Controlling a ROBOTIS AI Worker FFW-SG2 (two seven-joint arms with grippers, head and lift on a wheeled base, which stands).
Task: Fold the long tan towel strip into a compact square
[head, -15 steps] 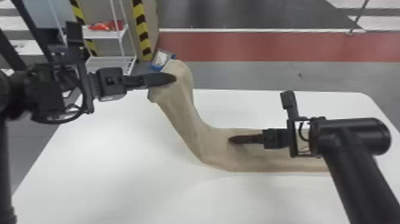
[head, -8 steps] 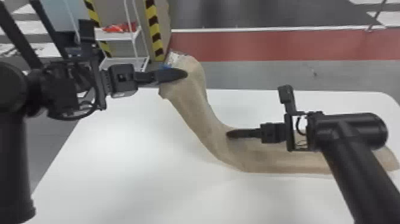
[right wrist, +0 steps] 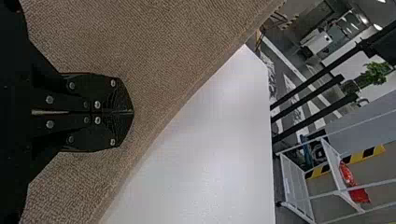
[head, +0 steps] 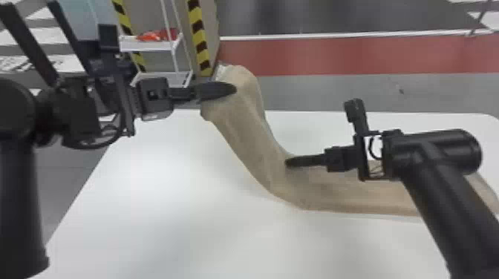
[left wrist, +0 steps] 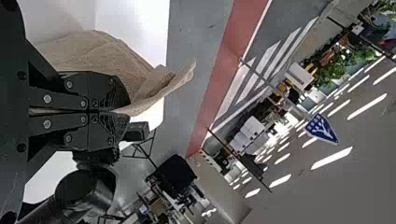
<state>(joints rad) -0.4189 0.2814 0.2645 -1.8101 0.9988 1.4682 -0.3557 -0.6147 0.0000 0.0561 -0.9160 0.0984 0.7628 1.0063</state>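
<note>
My left gripper [head: 234, 89] is shut on the raised left end of the tan towel strip [head: 245, 130], which it holds above the table. In the left wrist view the closed left gripper [left wrist: 126, 112] pinches the towel's edge [left wrist: 177, 77], and a loose corner sticks out past the tips. From that grip the towel slopes down to the table and runs off to the right. My right gripper [head: 289, 162] is over the lower part, near the bend. In the right wrist view the right gripper [right wrist: 132, 112] is shut, with the towel [right wrist: 163, 51] behind its fingers.
The white table [head: 167, 222] spreads below both arms. Beyond its back left edge stand a white rack [head: 148, 45] with a red item and a post with yellow-black stripes [head: 198, 37]. The right forearm [head: 442, 207] crosses over the towel's right part.
The head view has shifted, so the scene sits farther right. The raised towel end and left gripper have moved slightly nearer to the right gripper. The left gripper keeps its hold.
</note>
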